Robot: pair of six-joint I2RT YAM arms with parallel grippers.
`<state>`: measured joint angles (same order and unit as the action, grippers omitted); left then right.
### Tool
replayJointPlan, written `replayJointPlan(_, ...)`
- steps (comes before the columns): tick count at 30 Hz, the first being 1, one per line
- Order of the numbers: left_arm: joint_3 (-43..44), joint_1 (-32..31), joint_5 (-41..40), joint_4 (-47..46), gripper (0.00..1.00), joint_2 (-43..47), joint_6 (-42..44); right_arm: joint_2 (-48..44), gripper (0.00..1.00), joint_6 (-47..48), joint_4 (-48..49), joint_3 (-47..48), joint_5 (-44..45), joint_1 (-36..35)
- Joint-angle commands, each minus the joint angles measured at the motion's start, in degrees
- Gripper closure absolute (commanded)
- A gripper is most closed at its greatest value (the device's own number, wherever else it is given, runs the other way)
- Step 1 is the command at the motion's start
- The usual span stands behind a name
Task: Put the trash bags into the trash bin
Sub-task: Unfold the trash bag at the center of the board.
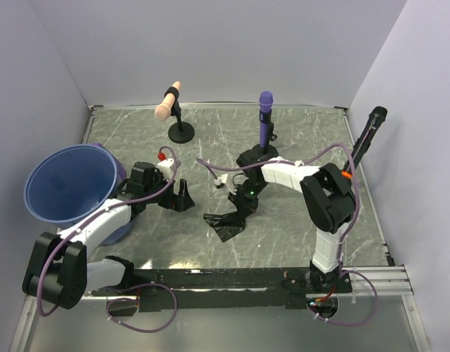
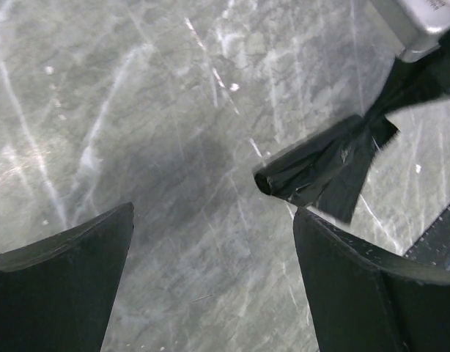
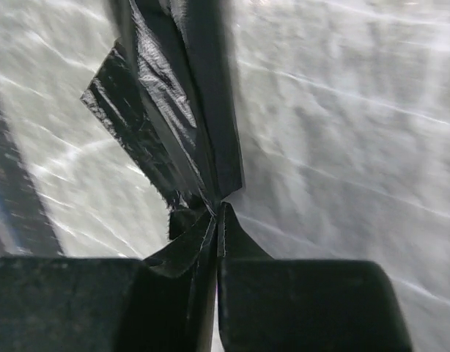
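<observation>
One crinkled glossy black trash bag (image 3: 182, 110) pinched by right gripper (image 3: 219, 218); left gripper (image 2: 212, 218) spread.

A: In the right wrist view the crumpled black plastic trash bag (image 3: 177, 125) runs off the top edge, and the marbled grey counter (image 3: 342, 132) around it is smeared
B: From above, the right tool (image 1: 244, 203) blends into the bag's dark top; its tips can't be made out
A: The large round blue plastic bin (image 1: 67, 187)?
B: Its lower side sits behind the left arm (image 1: 100, 224), base unseen
</observation>
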<state>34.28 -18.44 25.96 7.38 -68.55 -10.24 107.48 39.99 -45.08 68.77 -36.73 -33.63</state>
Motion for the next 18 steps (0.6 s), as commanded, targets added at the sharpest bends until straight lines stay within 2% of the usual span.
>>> replayJointPlan(1,1.13,-0.11,6.46,-1.67,0.07,-3.33,1.27,-7.8,0.95,12.54,0.95,2.16,7.45,-0.65)
replayJointPlan(5,3.51,-0.11,13.57,-4.11,0.07,-7.38,1.98,-8.52,0.93,22.4,-1.05,5.57,7.73,-1.7)
replayJointPlan(11,7.46,-0.72,21.67,-5.88,0.09,-11.33,7.32,-10.97,0.93,26.28,1.3,9.01,7.63,-4.51)
replayJointPlan(14,7.55,-1.34,23.61,-6.94,0.1,-12.91,9.53,-12.47,0.93,27.68,1.93,9.01,8.25,-5.83)
replayJointPlan(18,8.17,-1.69,22.12,-10.18,0.12,-15.73,9.01,-13.7,0.92,29.71,-0.43,7.69,10.36,-7.86)
